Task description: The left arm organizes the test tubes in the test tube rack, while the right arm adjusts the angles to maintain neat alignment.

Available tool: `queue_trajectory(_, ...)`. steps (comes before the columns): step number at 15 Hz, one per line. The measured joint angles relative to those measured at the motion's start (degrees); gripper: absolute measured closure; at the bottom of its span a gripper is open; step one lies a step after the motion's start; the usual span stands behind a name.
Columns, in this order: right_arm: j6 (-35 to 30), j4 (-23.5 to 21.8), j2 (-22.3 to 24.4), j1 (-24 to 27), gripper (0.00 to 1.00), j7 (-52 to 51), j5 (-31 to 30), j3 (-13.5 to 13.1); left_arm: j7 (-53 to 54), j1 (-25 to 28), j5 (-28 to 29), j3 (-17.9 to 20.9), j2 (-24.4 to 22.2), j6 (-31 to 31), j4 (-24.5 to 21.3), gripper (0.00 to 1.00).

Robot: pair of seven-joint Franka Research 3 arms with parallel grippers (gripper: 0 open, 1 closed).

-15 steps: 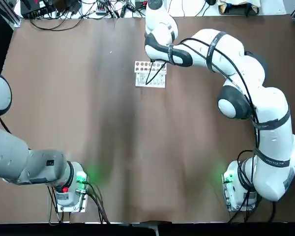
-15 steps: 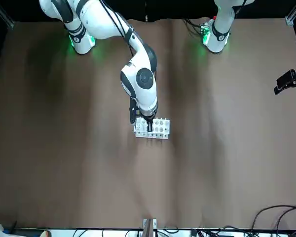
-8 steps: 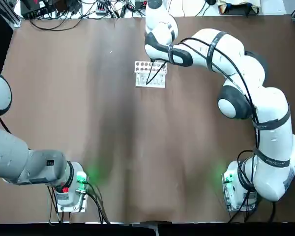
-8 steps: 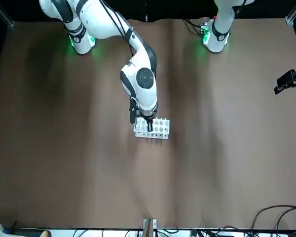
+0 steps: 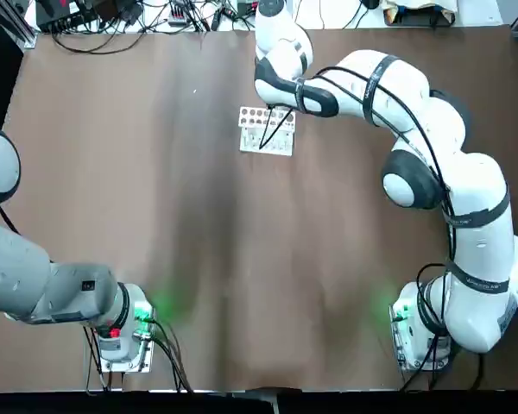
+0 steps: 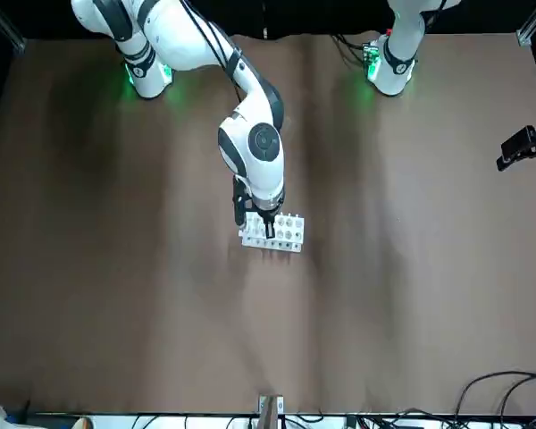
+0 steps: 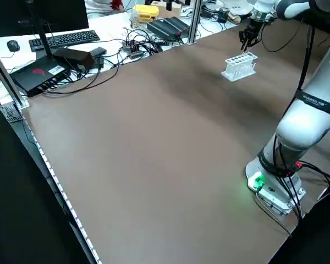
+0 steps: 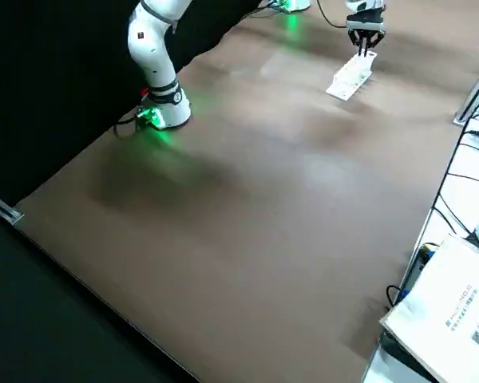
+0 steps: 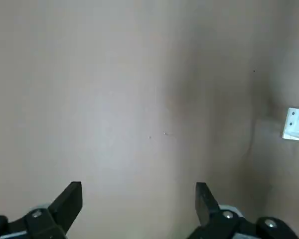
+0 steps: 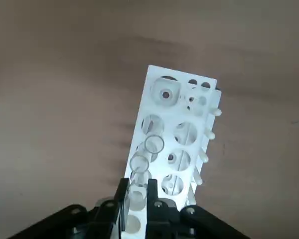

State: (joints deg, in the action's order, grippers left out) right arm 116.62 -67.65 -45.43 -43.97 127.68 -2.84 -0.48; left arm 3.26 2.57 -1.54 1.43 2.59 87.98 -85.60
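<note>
The white test tube rack (image 5: pixel 266 131) stands at the far middle of the table, a little askew (image 6: pixel 272 232). My right gripper (image 6: pixel 266 223) comes down on one end of it. In the right wrist view several clear test tubes (image 10: pixel 153 144) stand in one row of the rack (image 10: pixel 174 124), and the right gripper (image 10: pixel 137 199) is shut on the nearest tube's rim. The left arm (image 5: pixel 34 289) is parked at the near left. Its gripper (image 9: pixel 137 199) hangs open over bare table, with a corner of the rack (image 9: pixel 295 124) far off.
Cables, a keyboard (image 7: pixel 63 39) and black boxes lie past the table's far edge. The black left gripper hangs at one side of the table. Both arm bases (image 5: pixel 125 332) (image 5: pixel 419 332) glow green at the near edge.
The rack has turned slightly and shifted a little, its gripped end moving with my right gripper. The left arm has not moved.
</note>
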Motion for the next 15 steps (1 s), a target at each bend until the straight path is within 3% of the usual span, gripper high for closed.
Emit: queue_trajectory(15, -2.5, 1.1, 0.0, 0.0, 0.81, -4.2, -1.4, 0.0, 0.0, 0.1, 0.2, 0.0, 0.0, 0.0, 0.0, 0.00)
